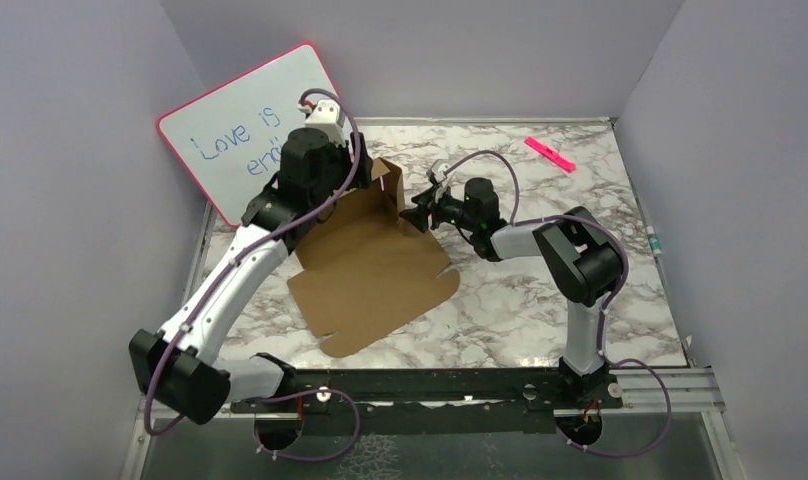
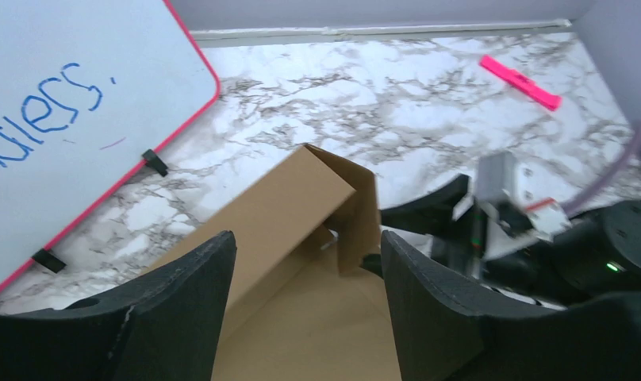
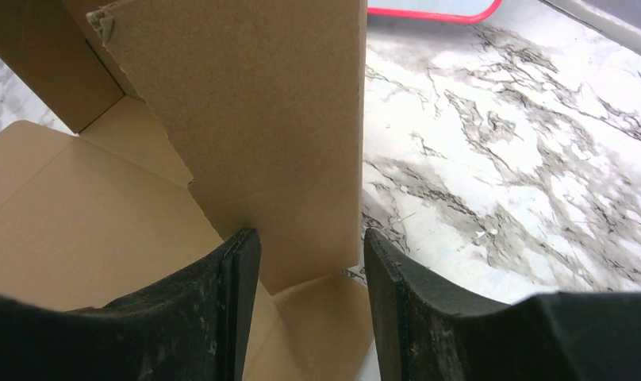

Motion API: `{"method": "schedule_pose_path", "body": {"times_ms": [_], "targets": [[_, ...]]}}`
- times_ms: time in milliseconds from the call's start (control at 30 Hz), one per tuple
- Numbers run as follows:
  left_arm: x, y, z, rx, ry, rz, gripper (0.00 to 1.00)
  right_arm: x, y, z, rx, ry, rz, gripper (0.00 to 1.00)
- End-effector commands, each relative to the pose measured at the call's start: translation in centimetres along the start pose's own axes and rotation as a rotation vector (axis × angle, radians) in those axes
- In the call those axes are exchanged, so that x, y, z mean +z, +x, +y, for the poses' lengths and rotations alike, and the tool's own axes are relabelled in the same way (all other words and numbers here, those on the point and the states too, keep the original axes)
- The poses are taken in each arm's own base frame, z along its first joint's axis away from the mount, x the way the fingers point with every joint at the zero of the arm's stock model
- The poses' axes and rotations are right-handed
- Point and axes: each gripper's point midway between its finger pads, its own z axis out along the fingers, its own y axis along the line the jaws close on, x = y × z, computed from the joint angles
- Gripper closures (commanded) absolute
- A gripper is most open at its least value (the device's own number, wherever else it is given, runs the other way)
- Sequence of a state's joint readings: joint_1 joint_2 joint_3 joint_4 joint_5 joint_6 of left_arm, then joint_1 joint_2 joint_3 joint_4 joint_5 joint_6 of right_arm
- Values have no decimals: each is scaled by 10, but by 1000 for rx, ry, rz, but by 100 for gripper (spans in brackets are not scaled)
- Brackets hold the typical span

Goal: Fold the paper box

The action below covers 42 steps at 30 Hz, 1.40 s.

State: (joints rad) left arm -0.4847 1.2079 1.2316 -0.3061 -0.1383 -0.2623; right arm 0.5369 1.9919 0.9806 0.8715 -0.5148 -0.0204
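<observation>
Box (image 1: 375, 270): brown sheet, mostly flat, mid surface (image 1: 540, 290), between the two arms. Its far edge is folded up. Back wall (image 2: 278, 198) stands upright, and a side flap (image 3: 270, 119) is bent round at the wall's right corner.

Left arm (image 1: 230, 280) reaches over the sheet's far left corner. Left jaws are spread, with left fingers (image 2: 182, 309) apart and no pinch on the raised wall. Whether they touch the cardboard is unclear.

Right arm (image 1: 580, 260) comes in from the right at the far right corner. Right jaws are also spread. Right fingers (image 3: 206, 317) sit in front of the flap's lower part, with the flap face-on to them and nothing pinched. Cannot tell if the tips touch it.

Whiteboard (image 1: 245, 120), pink frame and blue handwriting, leans at the far left, near the left wrist. Pink marker (image 1: 550, 154) lies at the far right of the surface, well apart from the box.
</observation>
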Motion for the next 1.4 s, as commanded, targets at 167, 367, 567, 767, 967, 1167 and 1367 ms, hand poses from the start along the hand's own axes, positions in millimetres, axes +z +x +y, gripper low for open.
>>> {"method": "schedule_pose_path", "body": {"times_ms": [167, 367, 567, 767, 967, 1167, 1367], "targets": [[83, 16, 45, -21, 27, 162, 25, 6, 6, 4, -45, -43, 17, 44], [115, 25, 59, -11, 100, 225, 24, 8, 8, 4, -60, -55, 18, 44], [126, 63, 53, -32, 178, 326, 24, 12, 7, 1, -78, -52, 14, 44], [131, 87, 43, -54, 264, 389, 28, 15, 2, -4, -118, -43, 6, 41], [133, 99, 36, -83, 318, 425, 32, 17, -3, -8, -168, -30, 0, 41], [131, 102, 34, -97, 338, 437, 31, 21, -10, -24, -226, 30, -14, 36], [130, 100, 38, -175, 372, 446, 31, 29, -19, -30, -276, 33, -28, 31]]}}
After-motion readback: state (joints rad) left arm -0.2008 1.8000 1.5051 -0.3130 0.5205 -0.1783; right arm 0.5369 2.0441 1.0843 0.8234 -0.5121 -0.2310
